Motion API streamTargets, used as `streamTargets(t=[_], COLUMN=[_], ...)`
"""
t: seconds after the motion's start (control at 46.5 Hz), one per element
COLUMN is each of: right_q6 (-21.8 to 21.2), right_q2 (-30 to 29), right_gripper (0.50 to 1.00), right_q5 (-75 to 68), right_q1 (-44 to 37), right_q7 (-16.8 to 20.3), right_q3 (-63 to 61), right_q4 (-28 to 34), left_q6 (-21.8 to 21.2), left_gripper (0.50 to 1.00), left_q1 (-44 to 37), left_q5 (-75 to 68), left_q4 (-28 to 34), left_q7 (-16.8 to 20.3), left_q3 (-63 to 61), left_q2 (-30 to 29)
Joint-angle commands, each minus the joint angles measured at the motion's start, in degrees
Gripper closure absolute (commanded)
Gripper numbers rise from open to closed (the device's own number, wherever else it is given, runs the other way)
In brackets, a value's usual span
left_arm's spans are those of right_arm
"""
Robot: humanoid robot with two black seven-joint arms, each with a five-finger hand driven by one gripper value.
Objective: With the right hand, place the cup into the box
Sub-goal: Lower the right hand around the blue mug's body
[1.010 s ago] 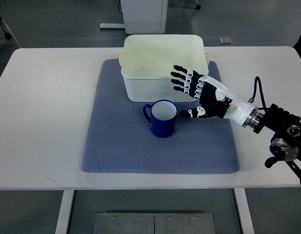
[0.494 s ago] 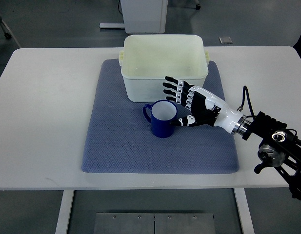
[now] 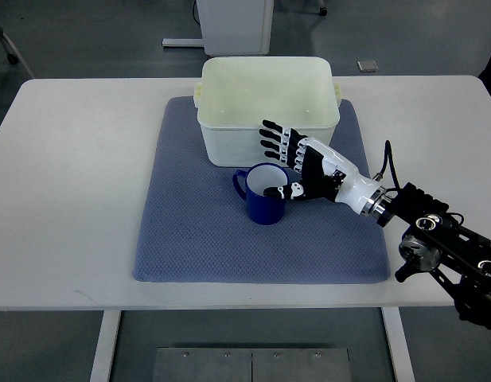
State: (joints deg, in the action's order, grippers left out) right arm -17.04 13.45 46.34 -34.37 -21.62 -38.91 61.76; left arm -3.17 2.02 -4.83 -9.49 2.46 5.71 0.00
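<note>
Dark blue ceramic cup (image 3: pixel 265 195) stands upright on the blue-grey woven mat (image 3: pixel 189 231), just in front of the near wall of the cream plastic box (image 3: pixel 269 95), close to it but apart. White inside shows, handle sticks out to the picture's left, away from the arm.

Right hand (image 3: pixel 297 163), black and white with jointed fingers, comes in from the right and sits at the cup's right side. Fingers (image 3: pixel 275 139) are spread and extended, reaching over the strip between cup and box, overlapping the box's near wall from this angle. Thumb (image 3: pixel 278 191) lies across the cup's right rim. Nothing is clamped yet; whether thumb or palm touches the cup is too close to call from above.

Key relation: cup lies to the left of the palm, its axis vertical, so the fingers probably need to curl round the back of the body while the thumb closes on the front. Box sits directly behind the cup, so the carry is a lift and a move away from the robot.

Left hand not in view.
</note>
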Motion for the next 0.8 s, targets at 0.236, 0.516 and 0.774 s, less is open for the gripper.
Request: streamTargets(t=[0.236, 0.516, 0.774], right_q6=[3.68, 5.0, 5.18], right_q2=[-2.46, -3.87, -4.14], right_gripper=[0.502, 0.502, 0.502], right_q5=[-0.03, -0.02, -0.2], right_q1=[-0.34, -0.34, -0.43], right_q7=[-3.17, -5.28, -7.03], right_q3=[2.61, 4.19, 5.24], right_q4=[-3.49, -6.3, -6.74], left_q6=[0.01, 0.01, 0.01], left_gripper=[0.5, 0.5, 0.5], left_q1=[0.0, 0.0, 0.0], left_q5=[0.0, 0.0, 0.0], left_q4=[0.0, 0.0, 0.0], left_q7=[0.0, 0.0, 0.0], left_q3=[0.0, 0.0, 0.0], left_q2=[0.0, 0.0, 0.0])
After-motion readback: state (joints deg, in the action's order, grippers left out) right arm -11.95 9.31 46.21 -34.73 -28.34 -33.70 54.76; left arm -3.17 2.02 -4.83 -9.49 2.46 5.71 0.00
